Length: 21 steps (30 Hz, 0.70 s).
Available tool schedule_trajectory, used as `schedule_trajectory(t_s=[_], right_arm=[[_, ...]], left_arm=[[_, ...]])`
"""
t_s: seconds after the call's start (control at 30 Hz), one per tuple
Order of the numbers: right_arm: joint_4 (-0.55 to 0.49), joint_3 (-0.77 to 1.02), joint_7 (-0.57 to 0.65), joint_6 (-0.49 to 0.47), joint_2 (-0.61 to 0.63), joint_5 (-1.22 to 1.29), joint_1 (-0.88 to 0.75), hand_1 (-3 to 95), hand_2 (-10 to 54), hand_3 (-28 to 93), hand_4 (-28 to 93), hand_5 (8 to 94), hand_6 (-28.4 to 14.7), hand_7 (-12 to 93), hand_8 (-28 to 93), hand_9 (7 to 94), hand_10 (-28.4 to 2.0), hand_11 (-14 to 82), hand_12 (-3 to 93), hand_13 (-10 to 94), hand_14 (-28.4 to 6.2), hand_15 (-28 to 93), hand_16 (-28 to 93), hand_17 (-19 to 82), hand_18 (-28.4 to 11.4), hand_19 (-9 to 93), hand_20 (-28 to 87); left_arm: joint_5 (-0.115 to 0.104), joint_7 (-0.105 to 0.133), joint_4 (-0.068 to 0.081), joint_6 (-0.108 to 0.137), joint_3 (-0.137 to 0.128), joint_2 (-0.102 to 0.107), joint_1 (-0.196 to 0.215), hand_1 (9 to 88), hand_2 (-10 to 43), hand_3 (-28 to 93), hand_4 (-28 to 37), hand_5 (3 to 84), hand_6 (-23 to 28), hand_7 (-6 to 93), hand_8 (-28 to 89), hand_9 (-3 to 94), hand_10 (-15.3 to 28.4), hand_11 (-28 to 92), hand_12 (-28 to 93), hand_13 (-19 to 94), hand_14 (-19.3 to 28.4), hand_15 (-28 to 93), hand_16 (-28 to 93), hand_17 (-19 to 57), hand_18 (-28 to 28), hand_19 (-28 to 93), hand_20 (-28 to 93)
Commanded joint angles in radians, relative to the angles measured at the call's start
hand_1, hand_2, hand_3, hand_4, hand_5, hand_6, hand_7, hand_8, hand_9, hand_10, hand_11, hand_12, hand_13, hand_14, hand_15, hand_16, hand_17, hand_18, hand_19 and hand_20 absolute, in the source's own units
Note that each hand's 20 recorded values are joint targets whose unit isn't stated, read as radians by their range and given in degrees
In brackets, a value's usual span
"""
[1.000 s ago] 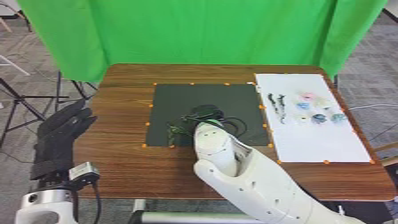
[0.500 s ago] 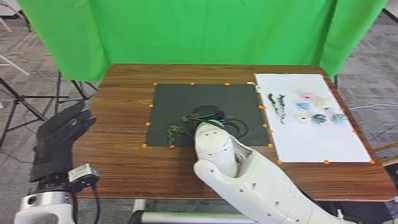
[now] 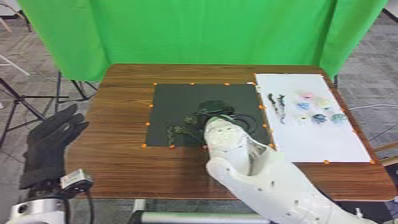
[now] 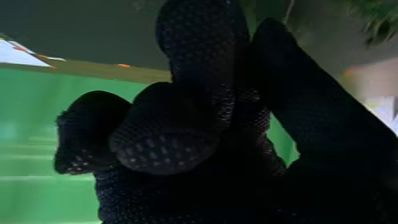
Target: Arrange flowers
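Fingers on the left hand [image 3: 49, 145] are resting loose and nearly straight, holding nothing. Green stems [image 3: 181, 130] are lying on the black mat [image 3: 173, 100] near the right hand [image 3: 214, 107]; I cannot tell if it is gripping anything. Flowers [image 3: 304, 106] are sitting on white paper [image 3: 315, 145].

At 8 o'clock in the head view, the left hand [image 3: 51, 142] is gloved in black fabric above a white left arm [image 3: 40, 212] marked by a dark round spot; a pale boxy module [image 3: 76, 179] sits at the wrist's 2 o'clock side, trailing a black cable [image 3: 90, 200]. Toward 5 o'clock, the right arm's smooth white shell [image 3: 266, 187] has a rounded recess and small dark dots. The right hand's black glove [image 4: 191, 115] shows mesh texture and pale-dotted fingertips [image 4: 160, 152].
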Motion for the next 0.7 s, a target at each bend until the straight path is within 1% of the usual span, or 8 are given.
schedule_trajectory(t_s=[0.03, 0.17, 0.27, 0.33, 0.37, 0.4, 0.53, 0.7], right_arm=[[-0.108, 0.11, -0.003, 0.032, 0.049, 0.021, -0.018, 32.1, 5.3, 74, -17, 88.6, -7.1, 18, -7, 93.0, -14.3, 36.5, 24.9, 93, -3.0, 62, 25, 69, -15.2, 93, 12], [-0.104, 0.136, 0.009, 0.086, 0.113, 0.055, -0.003, 30.4, 6.2, 72, -17, 86.1, -8.3, 17, -7, 90.4, -15.7, 36.4, 25.0, 90, -4.7, 63, 25, 66, -16.6, 93, 10], [-0.08, 0.156, 0.008, 0.134, 0.162, 0.085, 0.003, 29.8, 6.3, 70, -17, 78.6, -10.4, 15, -7, 82.1, -18.9, 36.3, 23.7, 82, -8.7, 65, 22, 61, -17.5, 93, -2], [-0.065, 0.158, -0.022, 0.204, 0.205, 0.074, 0.002, 29.4, 6.4, 70, -17, 73.2, -11.4, 14, -7, 76.6, -20.6, 35.9, 22.8, 79, -10.7, 66, 20, 58, -17.9, 93, -9], [-0.057, 0.158, -0.035, 0.242, 0.226, 0.071, -0.002, 28.9, 6.5, 70, -17, 70.6, -11.8, 14, -7, 74.1, -21.2, 35.8, 22.4, 77, -11.8, 67, 20, 57, -17.9, 93, -13], [-0.046, 0.15, -0.036, 0.288, 0.247, 0.065, 0.004, 28.8, 6.5, 70, -17, 70.0, -11.8, 14, -7, 73.0, -21.4, 35.8, 22.4, 76, -12.1, 67, 20, 56, -18.2, 93, -14], [-0.018, 0.141, -0.028, 0.378, 0.303, 0.075, 0.009, 28.3, 6.5, 71, -17, 67.7, -12.2, 14, -7, 69.3, -21.9, 34.3, 21.3, 72, -12.9, 68, 19, 52, -19.4, 93, -15], [0.025, 0.157, 0.008, 0.359, 0.337, 0.095, 0.009, 27.6, 6.1, 72, -18, 65.8, -13.2, 14, -7, 67.9, -21.8, 33.8, 20.8, 72, -12.9, 68, 18, 52, -18.8, 93, -16]], left_arm=[[-0.013, 0.016, -0.003, 0.013, 0.007, -0.003, 0.012, 26.0, 5.8, 84, -19.0, 39.9, 10.4, 15.9, -11, 34.0, 19.5, 36, 6, 23, 26.5, 63, -17, -9.2, 21.0, 59, 2], [-0.014, 0.021, 0.001, 0.014, 0.014, 0.0, 0.003, 26.0, 5.8, 84, -19.0, 40.0, 10.4, 16.0, -11, 34.0, 19.5, 36, 6, 23, 26.4, 63, -17, -9.2, 21.0, 59, 2], [-0.017, 0.028, 0.001, 0.018, 0.015, 0.001, 0.005, 26.0, 5.8, 84, -19.0, 40.0, 10.4, 15.9, -11, 34.1, 19.5, 36, 6, 23, 26.4, 63, -17, -9.2, 21.0, 59, 2], [-0.021, 0.035, 0.001, 0.022, 0.017, 0.004, 0.007, 26.1, 5.9, 84, -19.1, 39.9, 10.4, 16.0, -11, 34.0, 19.6, 36, 6, 23, 26.4, 63, -17, -9.2, 21.0, 59, 2], [-0.02, 0.031, 0.001, 0.021, 0.017, 0.003, 0.01, 26.0, 5.9, 84, -19.1, 39.9, 10.4, 15.9, -11, 34.0, 19.5, 36, 6, 23, 26.4, 63, -17, -9.2, 21.0, 59, 2], [-0.022, 0.035, 0.004, 0.02, 0.021, 0.003, 0.004, 26.0, 5.9, 84, -19.1, 40.0, 10.4, 15.9, -11, 34.0, 19.5, 36, 6, 23, 26.4, 63, -17, -9.2, 21.1, 59, 2], [-0.023, 0.035, 0.003, 0.022, 0.025, 0.002, 0.005, 26.0, 5.9, 84, -19.1, 40.0, 10.4, 16.0, -11, 34.0, 19.5, 36, 6, 23, 26.4, 63, -17, -9.2, 21.1, 59, 2], [-0.024, 0.039, 0.004, 0.025, 0.032, 0.001, 0.002, 26.0, 5.9, 84, -19.1, 39.9, 10.4, 16.1, -11, 34.1, 19.6, 36, 6, 23, 26.5, 63, -17, -9.2, 21.1, 59, 2]])
